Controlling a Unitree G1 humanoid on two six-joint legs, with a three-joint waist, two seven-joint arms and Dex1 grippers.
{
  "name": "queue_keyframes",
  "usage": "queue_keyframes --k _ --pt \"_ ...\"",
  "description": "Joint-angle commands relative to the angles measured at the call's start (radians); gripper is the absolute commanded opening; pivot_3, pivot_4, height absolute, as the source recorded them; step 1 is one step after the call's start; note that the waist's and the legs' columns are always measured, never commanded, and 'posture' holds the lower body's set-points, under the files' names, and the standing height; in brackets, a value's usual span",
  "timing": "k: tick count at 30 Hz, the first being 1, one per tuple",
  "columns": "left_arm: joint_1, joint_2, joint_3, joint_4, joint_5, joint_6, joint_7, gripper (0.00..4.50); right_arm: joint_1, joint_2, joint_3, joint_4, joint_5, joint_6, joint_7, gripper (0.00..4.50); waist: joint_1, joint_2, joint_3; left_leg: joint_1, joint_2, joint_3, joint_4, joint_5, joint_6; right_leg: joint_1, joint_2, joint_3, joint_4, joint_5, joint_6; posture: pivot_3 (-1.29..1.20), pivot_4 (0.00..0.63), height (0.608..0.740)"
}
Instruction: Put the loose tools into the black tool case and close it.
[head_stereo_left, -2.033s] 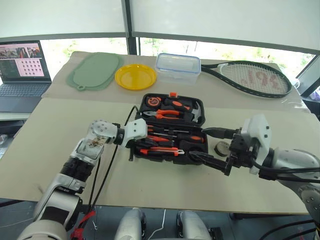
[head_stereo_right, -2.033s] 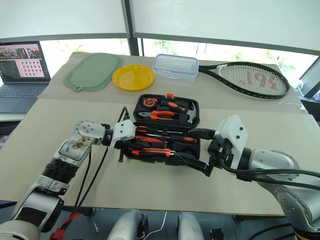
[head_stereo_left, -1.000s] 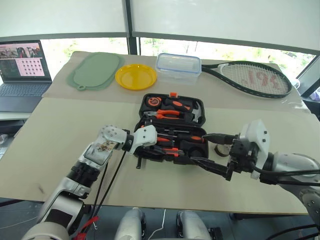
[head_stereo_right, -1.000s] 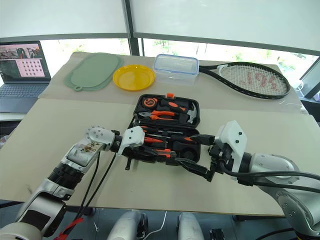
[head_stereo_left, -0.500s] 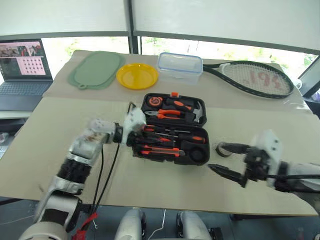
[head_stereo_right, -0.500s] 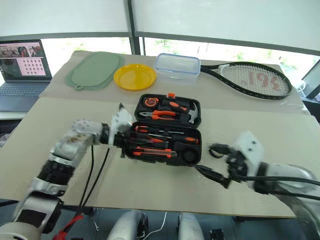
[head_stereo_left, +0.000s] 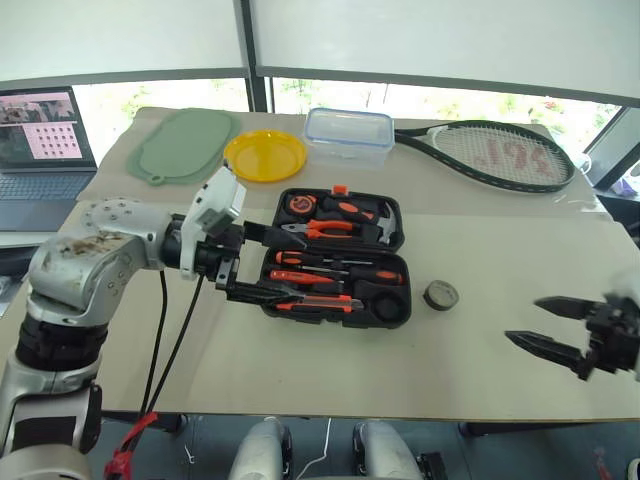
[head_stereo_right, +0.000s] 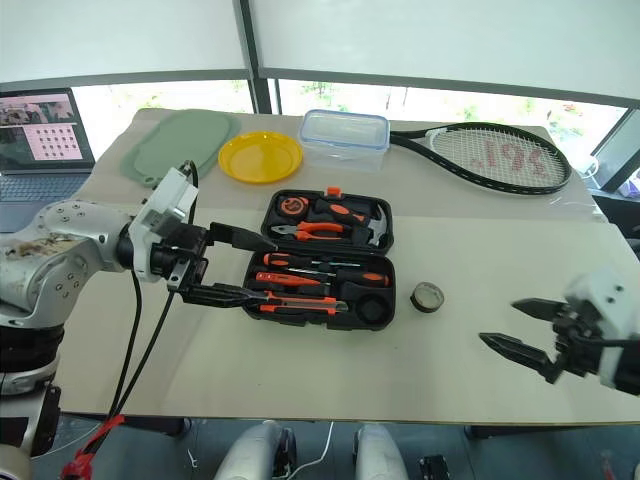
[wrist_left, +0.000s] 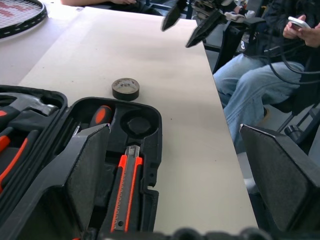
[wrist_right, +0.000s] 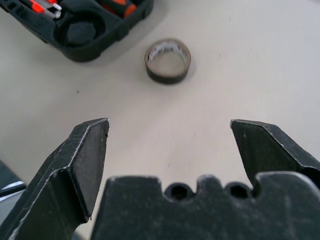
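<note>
Tape roll (head_stereo_left: 440, 294) lies on the table (head_stereo_left: 330, 370) just right of the open tool case (head_stereo_left: 335, 258)

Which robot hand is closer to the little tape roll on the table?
Right. The right gripper hangs open just past the tape roll; the left gripper is open over the tool case's left end.

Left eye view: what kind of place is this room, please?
Probably an office or lab used for robot trials, not a workshop: a table set against big windows, an open laptop beside it, and mixed test items such as a racket and a yellow plate.
</note>
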Motion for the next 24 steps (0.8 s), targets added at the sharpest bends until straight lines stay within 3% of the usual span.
queue_keyframes --k 1,7,13,16,24 --pt "0.009 -0.007 -0.016 -0.026 0.029 -0.068 0.022 4.49 -0.144 0.004 0.197 0.055 -0.094 -0.068 -0.001 4.5 0.001 0.0 0.0 0.0 0.0 0.0 0.0 0.0 0.0 0.0 0.0 0.0 0.0 0.0 0.0 0.0 0.15 0.738" --pt "0.002 -0.007 -0.02 -0.024 0.034 -0.087 0.039 4.49 -0.358 0.051 0.418 0.164 -0.214 -0.097 -0.021 4.5 0.011 0.0 0.001 -0.003 -0.001 0.0 0.001 0.0 0.0 -0.003 0.0 0.0 0.0 0.0 0.0 0.0 0.15 0.738" --pt "0.001 -0.006 -0.026 -0.013 0.051 -0.106 0.052 4.49 -0.432 0.083 0.517 0.213 -0.285 -0.1 -0.024 4.5 0.013 0.0 0.001 -0.004 -0.001 0.0 0.001 0.0 0.0 -0.003 -0.001 -0.001 0.0 0.0 0.001 0.0 0.15 0.738" --pt "-0.002 -0.01 -0.027 -0.009 0.057 -0.113 0.056 4.5 -0.456 0.114 0.555 0.248 -0.321 -0.105 -0.045 3.89 0.011 0.0 0.001 -0.004 -0.001 0.001 0.001 0.0 0.0 -0.003 -0.001 -0.001 0.0 0.0 0.001 0.0 0.15 0.738" --pt "-0.01 -0.022 -0.047 0.001 0.077 -0.134 0.065 4.5 -0.436 0.145 0.56 0.253 -0.353 -0.123 -0.047 1.16 0.012 0.0 0.001 -0.004 -0.001 0.001 0.001 0.0 0.0 -0.003 -0.001 -0.001 0.001 0.0 0.001 0.0 0.15 0.738"
